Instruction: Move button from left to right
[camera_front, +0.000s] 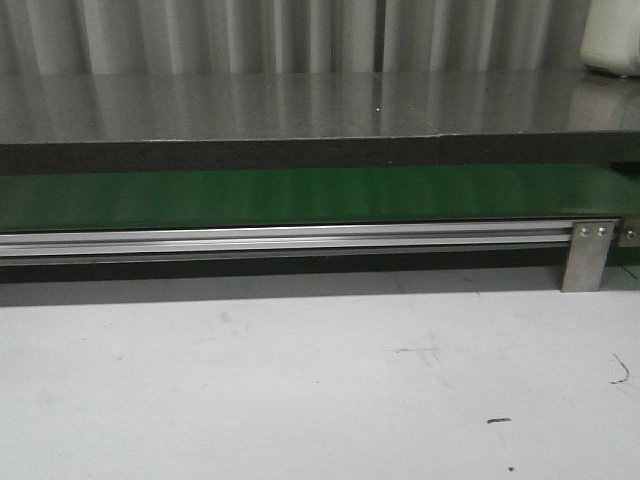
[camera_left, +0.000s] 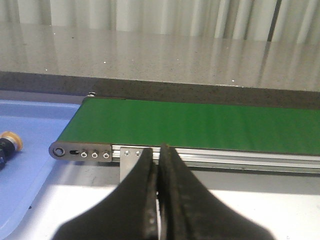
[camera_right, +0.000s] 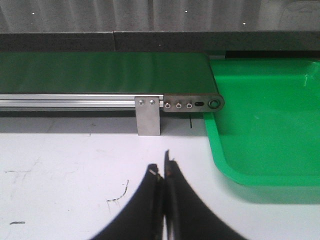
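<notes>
Button (camera_left: 11, 141): lying on the blue tray (camera_left: 35, 125), just off the green belt (camera_left: 200, 125) end, mostly cut by the frame edge.
Left end effector (camera_left: 159, 165): fingers together, empty, over the white bench (camera_left: 260, 205).
Right end effector (camera_right: 164, 172): fingers together, empty, near the green tray (camera_right: 270, 125).

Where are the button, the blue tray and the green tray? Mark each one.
button (camera_left: 11, 141), left wrist view, on its orange-yellow cap.
blue tray (camera_left: 35, 122), left wrist view, on its bare floor.
green tray (camera_right: 265, 120), right wrist view, on its bare floor.
</notes>
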